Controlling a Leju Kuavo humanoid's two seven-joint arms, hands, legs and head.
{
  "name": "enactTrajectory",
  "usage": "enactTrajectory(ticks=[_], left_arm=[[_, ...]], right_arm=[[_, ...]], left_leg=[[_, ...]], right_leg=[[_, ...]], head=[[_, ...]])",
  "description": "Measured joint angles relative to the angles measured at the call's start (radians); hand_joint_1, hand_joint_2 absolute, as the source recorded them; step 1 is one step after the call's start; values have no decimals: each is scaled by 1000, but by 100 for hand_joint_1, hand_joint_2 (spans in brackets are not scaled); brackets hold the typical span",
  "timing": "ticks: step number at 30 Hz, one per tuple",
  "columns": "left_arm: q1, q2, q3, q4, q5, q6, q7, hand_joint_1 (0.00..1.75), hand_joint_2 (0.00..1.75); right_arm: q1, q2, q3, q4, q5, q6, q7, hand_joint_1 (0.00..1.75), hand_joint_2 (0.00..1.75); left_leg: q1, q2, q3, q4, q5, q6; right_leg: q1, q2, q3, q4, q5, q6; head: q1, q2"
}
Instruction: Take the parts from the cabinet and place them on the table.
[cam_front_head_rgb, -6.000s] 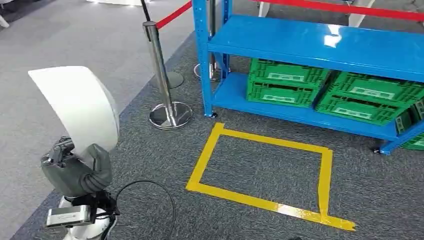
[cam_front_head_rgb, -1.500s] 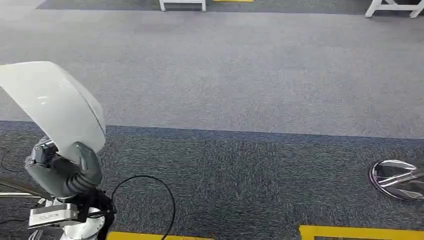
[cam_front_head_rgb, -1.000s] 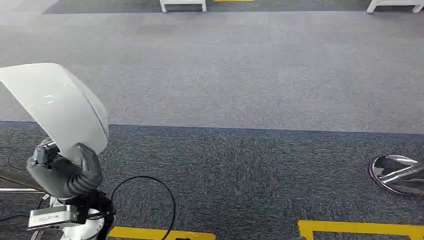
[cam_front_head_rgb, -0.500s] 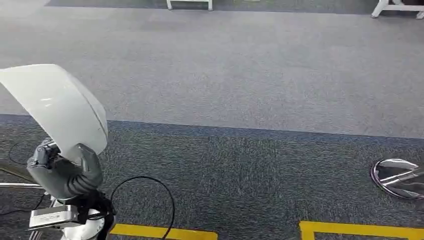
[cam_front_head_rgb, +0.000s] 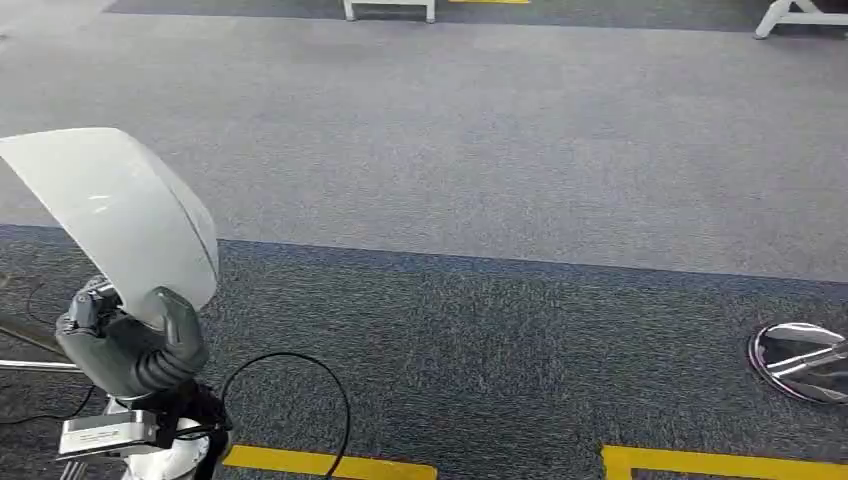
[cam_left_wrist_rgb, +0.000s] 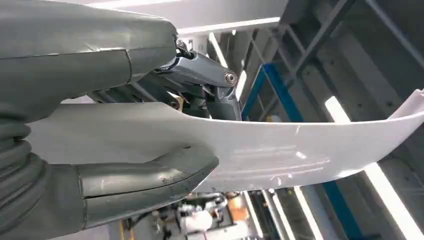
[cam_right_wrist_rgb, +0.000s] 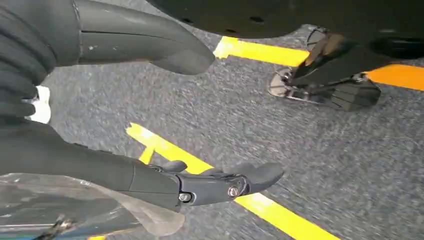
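One white curved part (cam_front_head_rgb: 120, 215) is gripped by the left hand (cam_front_head_rgb: 130, 345), thumb under and fingers over it. The right hand (cam_right_wrist_rgb: 150, 125) hangs with fingers apart, holding nothing. I judge the grip must remain firm until a table appears.

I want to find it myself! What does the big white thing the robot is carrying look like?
Look low on the left of the head view, above the dark carpet. The robot's grey left hand holds a white curved panel. It is the one smooth, glossy sheet there, bent like a shield.
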Motion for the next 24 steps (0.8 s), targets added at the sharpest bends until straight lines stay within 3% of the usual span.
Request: enactTrajectory(ticks=[3,4,6,7,8,9,10,11,12,13,14,15,16,17,18,19,20,21,22,24], left_arm=[[0,0,0,0,0,0,0,175,175],[0,0,0,0,0,0,0,175,175],[-1,0,0,0,0,0,0,175,175],[-2,0,0,0,0,0,0,175,175],[-2,0,-1,0,0,0,0,175,175],[2,0,0,0,0,0,0,175,175],[2,0,0,0,0,0,0,175,175],[-1,2,0,0,0,0,0,175,175],[2,4,0,0,0,0,0,175,175],[3,7,0,0,0,0,0,175,175],[1,8,0,0,0,0,0,175,175],[-1,8,0,0,-1,0,0,175,175],[-5,7,0,-2,-1,1,0,175,175],[-2,6,-1,-2,-1,0,0,175,175],[-2,6,-1,-2,-1,0,0,175,175],[-2,6,-1,-2,-1,0,0,175,175],[-2,6,-1,-2,-1,0,0,175,175],[-3,6,-1,-2,-1,0,0,175,175],[-5,6,-1,-2,-1,0,0,175,175],[-1,7,-1,-2,-1,0,0,175,175]], right_arm=[[0,0,0,0,0,0,0,0,175],[0,0,0,0,-1,2,0,0,175],[0,0,0,0,-1,2,0,0,175],[0,0,0,0,-1,5,-2,0,175],[2,0,0,0,-2,5,-2,0,175],[3,0,0,0,-2,7,-2,0,175],[3,0,0,0,-2,7,-2,0,175],[2,0,0,0,-2,7,-4,0,175],[7,0,0,0,-2,7,-4,0,175],[6,0,0,0,-2,14,-5,0,175],[3,0,0,0,-1,23,-10,0,175],[4,0,0,0,-1,24,-11,0,175],[-6,0,0,0,-1,24,-13,0,175],[3,0,0,0,0,27,-15,0,175],[3,-1,0,0,0,27,-16,0,175],[2,-2,0,0,0,26,-16,0,175],[2,-3,0,0,0,25,-16,0,175],[2,-3,0,0,1,26,-16,0,175],[2,-3,0,0,0,25,-18,0,175],[2,-3,0,0,1,26,-16,0,175]], left_leg=[[0,-1,-1,2,-1,-1],[-4,-6,-6,5,-2,-6],[-6,-8,-10,10,-3,-8],[-2,-21,-19,15,0,-14],[-1,-22,-20,15,2,-17],[4,-45,-26,11,11,-32],[4,-50,-27,12,12,-34],[2,27,-66,95,-50,-48],[11,49,-167,330,-151,-57],[13,51,-143,296,-112,-57],[6,133,-5,37,-6,-43],[-11,129,-7,16,-20,-25],[-1,85,0,-6,-4,4],[-2,14,-3,-2,-3,11],[-1,-6,-3,3,-4,9],[1,-17,-3,7,-6,5],[3,-27,-4,13,-10,0],[-1,-37,-10,20,-13,-7],[3,-49,-20,27,-13,-12],[9,-70,-24,21,-4,-26]], right_leg=[[-2,16,3,-10,-7,0],[-2,40,10,-17,-24,-1],[-3,42,13,-25,-24,0],[-3,31,17,-22,-21,-6],[-1,28,17,-22,-21,-8],[5,7,16,-20,-17,-18],[4,2,16,-22,-15,-21],[0,-33,16,-30,-8,-39],[6,-79,13,-29,-10,-41],[7,-107,13,-29,-10,-40],[8,-137,20,-30,-14,-37],[14,-175,20,-27,-19,-22],[6,-98,-5,33,-70,-4],[7,-52,-118,241,-117,0],[6,-48,-78,149,-57,-1],[4,-36,-45,76,-18,-2],[1,-13,-15,7,4,-3],[-3,44,-5,-6,-18,-1],[-2,44,8,-16,-22,-8],[5,24,8,-14,-20,-18]], head=[[0,0],[1,0],[1,0],[-3,0],[-2,0],[-1,0],[-1,0],[-11,0],[-10,0],[-11,0],[-11,0],[-10,0],[0,0],[7,0],[8,0],[8,0],[8,0],[8,0],[7,0],[7,0]])
